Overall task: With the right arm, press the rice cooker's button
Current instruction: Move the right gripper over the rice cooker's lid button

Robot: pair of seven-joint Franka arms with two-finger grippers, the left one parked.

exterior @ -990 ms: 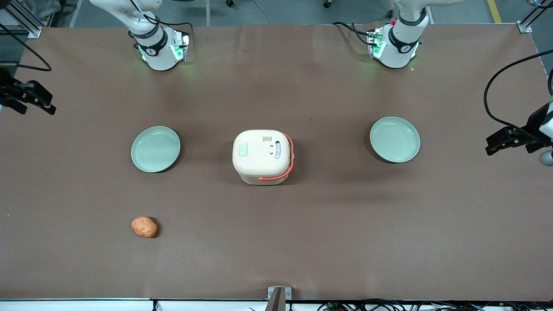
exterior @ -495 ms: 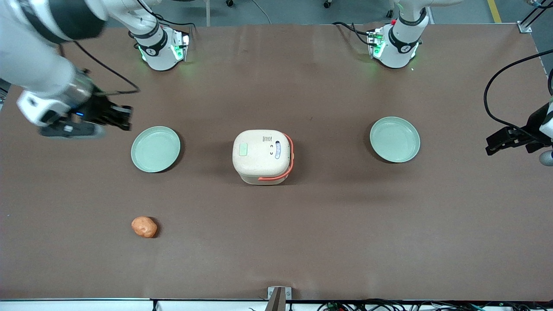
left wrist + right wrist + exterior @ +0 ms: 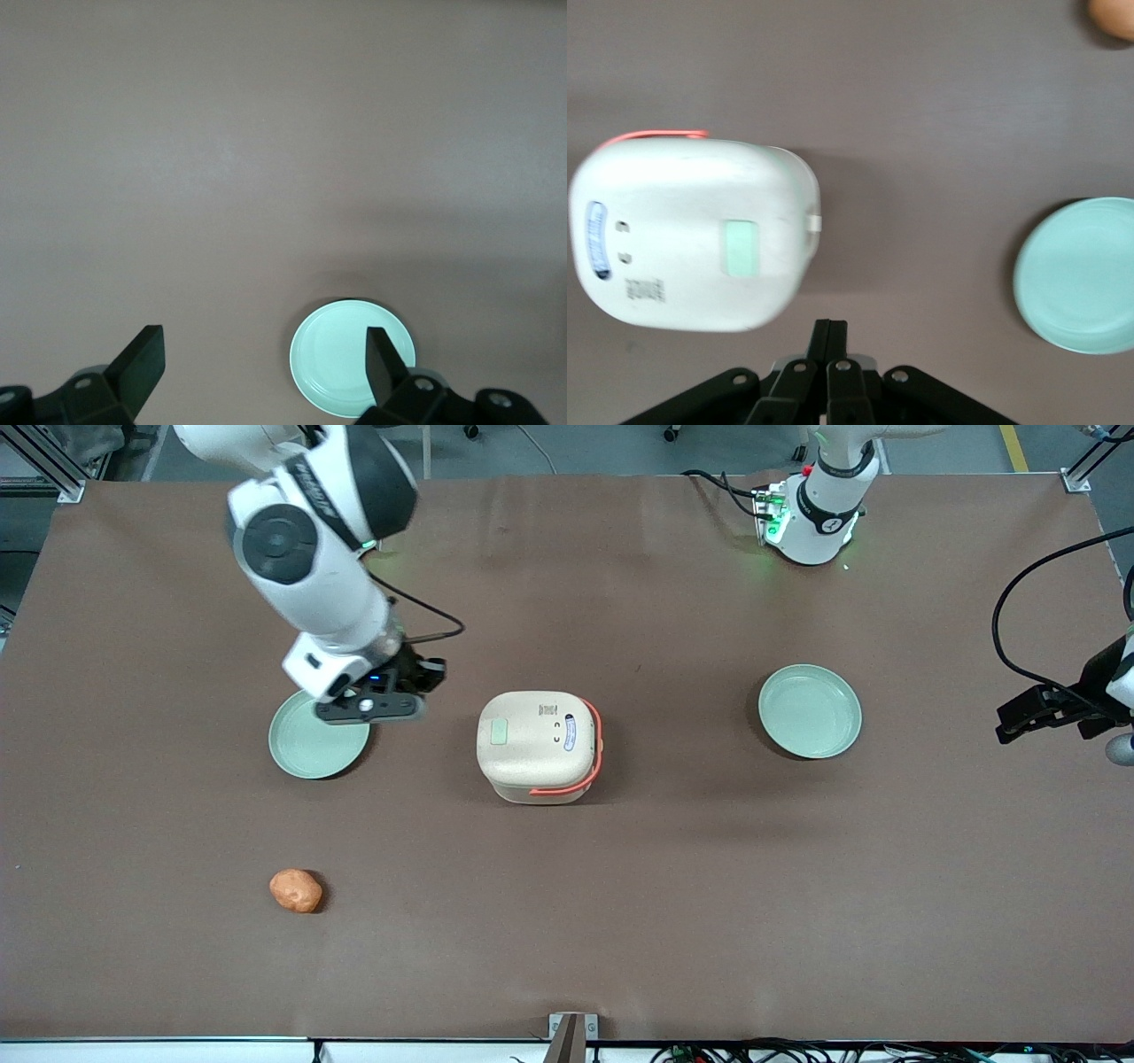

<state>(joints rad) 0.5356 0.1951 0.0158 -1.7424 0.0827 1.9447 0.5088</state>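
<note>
Approaching the cooker [image 3: 537, 746]: claw [image 3: 431, 677] hangs above the tabletop [image 3: 673, 886] between the plate [image 3: 312, 748] at the working arm's end and the cooker, not yet over the lid. Fingers pressed together in the wrist view, nothing held. Good for pressing; keep them that way.

Cooker sits mid-tabletop, lid down, coral handle [image 3: 592, 737] lying along the side toward the parked arm and round the near edge. Pale green button [image 3: 498, 732] on the lid top, on the side toward the working arm, so closest to the claw. Same button [image 3: 741, 247] plain in the wrist view, with the small latch tab [image 3: 814, 222] on the lid edge just beside it.

To do it well:
- Centre the tips over the green patch before descending; avoid the label and the printed marks farther along the lid.
- Come straight down, no sideways push. Looks light, nothing bracing it, could slide if pushed sideways.
- Press short and firm, then lift clear.
- Keep the wrist off the handle side.

Surface: brown matte sheet, flat, a few faint creases. Second plate [image 3: 810, 710] toward the parked arm's end, orange lump [image 3: 295, 890] nearer the front edge, both well clear of the path. Room: grey floor, cables and frame rails past the tabletop edges.
</note>
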